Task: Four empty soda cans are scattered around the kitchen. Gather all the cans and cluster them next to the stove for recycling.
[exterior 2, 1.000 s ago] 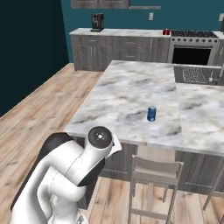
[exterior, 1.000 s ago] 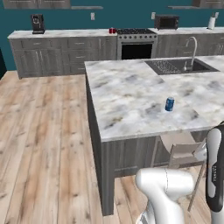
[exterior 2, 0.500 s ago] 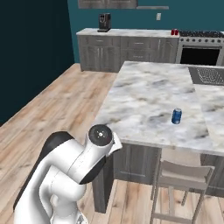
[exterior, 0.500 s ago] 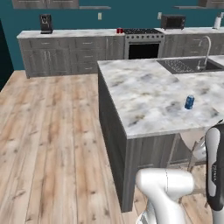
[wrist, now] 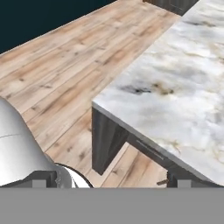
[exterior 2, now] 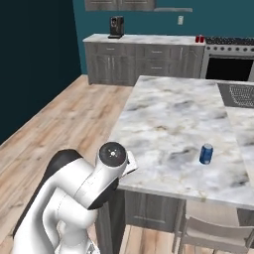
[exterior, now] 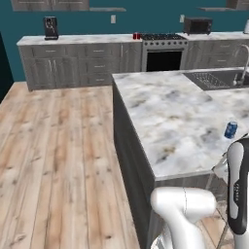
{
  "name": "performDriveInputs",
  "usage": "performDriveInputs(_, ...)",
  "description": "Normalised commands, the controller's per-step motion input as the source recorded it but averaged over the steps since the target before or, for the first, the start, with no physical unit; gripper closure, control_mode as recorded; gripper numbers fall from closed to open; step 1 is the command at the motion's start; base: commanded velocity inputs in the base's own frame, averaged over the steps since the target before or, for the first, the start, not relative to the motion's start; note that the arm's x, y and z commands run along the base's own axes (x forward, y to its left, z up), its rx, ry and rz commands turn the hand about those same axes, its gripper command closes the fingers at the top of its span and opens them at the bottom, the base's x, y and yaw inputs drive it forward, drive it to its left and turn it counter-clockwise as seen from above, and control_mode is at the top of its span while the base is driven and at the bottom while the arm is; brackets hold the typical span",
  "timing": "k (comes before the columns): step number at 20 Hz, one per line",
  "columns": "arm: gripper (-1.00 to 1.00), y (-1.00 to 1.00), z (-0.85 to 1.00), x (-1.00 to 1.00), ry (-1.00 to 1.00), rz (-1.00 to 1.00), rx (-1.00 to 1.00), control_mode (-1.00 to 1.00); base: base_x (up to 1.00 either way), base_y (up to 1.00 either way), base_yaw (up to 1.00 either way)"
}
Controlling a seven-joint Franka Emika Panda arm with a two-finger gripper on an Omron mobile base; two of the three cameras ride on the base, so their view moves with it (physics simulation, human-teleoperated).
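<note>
Two small red cans (exterior: 136,36) already stand on the grey back counter just left of the black-fronted steel stove (exterior: 163,51), so part of the gathering looks done. A small blue soda can (exterior 2: 206,154) sits upright and alone on the white marble island top (exterior 2: 168,124), well apart from the stove. A fourth can I cannot place. The two-finger gripper (wrist: 107,181) is spread wide, holding nothing. Nothing printed on the cans is legible.

Teal walls (exterior: 146,12), plank floor (exterior: 53,146), marble island (exterior 2: 173,119)
</note>
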Motion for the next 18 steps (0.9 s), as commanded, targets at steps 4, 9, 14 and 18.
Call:
performDriveInputs(4,-1.00,0.00,0.00,0.00,0.00,0.00,0.00,1.00,0.95,0.00,-0.03)
performDriveInputs(9,-1.00,0.00,0.20,0.52,0.16,-0.14,0.00,-1.00,0.17,0.00,-0.01)
performDriveInputs(14,-1.00,0.00,0.33,0.29,0.20,-0.33,-0.01,-1.00,0.00,0.00,0.00)
performDriveInputs(18,-1.00,-0.15,0.15,0.25,0.20,-0.36,0.00,-1.00,0.00,0.00,0.00)
